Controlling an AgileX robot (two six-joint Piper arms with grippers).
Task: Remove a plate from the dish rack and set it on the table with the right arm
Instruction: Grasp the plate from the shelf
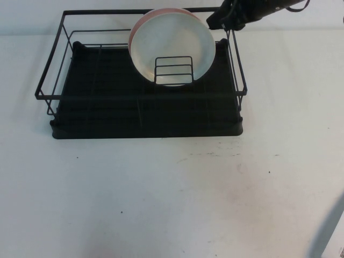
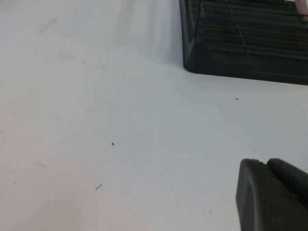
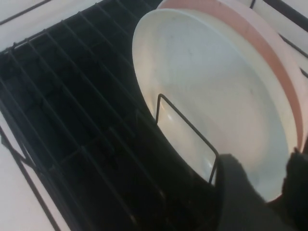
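The white plate (image 1: 172,45) stands on edge in the black dish rack (image 1: 107,107), behind its small wire holder (image 1: 173,70), with a pale pink plate (image 1: 161,12) right behind it. My right gripper (image 1: 226,21) hovers at the rack's back right corner, beside the plate's upper right rim. In the right wrist view the gripper (image 3: 267,187) is open, its fingers (image 3: 236,192) either side of the white plate's (image 3: 216,86) edge; the pink plate (image 3: 260,43) lies by the other finger. My left gripper (image 2: 267,166) is shut and empty above the table (image 2: 96,120).
The rack's top rail and side wires (image 1: 239,64) run close to my right gripper. The white table (image 1: 161,193) spreads in front of the rack. A pale grey object (image 1: 330,231) cuts the front right corner. A corner of the rack (image 2: 245,43) shows in the left wrist view.
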